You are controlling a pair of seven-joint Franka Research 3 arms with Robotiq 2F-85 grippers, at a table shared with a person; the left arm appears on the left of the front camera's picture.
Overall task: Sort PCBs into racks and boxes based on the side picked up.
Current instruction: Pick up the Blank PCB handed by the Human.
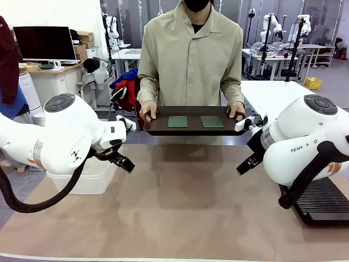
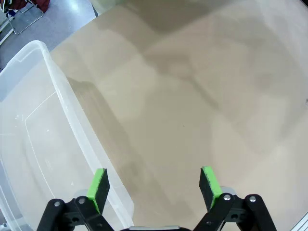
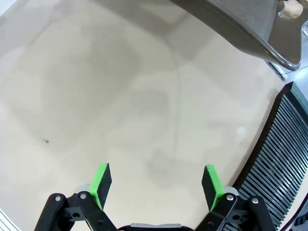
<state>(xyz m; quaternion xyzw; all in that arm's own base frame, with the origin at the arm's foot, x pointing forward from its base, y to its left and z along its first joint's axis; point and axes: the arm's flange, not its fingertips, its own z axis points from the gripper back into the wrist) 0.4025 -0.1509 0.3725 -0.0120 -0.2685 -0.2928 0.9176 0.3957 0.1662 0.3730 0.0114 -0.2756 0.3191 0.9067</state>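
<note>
while the person holds the tray (image 1: 191, 130): two pcbs (image 1: 177, 121) lie flat on it, side by side and apart, at the far side of the worktop (image 1: 180, 213)
left claw (image 2: 154, 185): released, nothing in it, over the worktop just beside the box (image 2: 62, 96)
right claw (image 3: 156, 185): released, nothing in it, near the rack (image 3: 284, 144)
box: clear, on the robot's left
rack: black, ribbed, on the robot's right

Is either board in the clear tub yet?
No, both boards lie flat on the tray that the person holds, apart from the tub.
</note>
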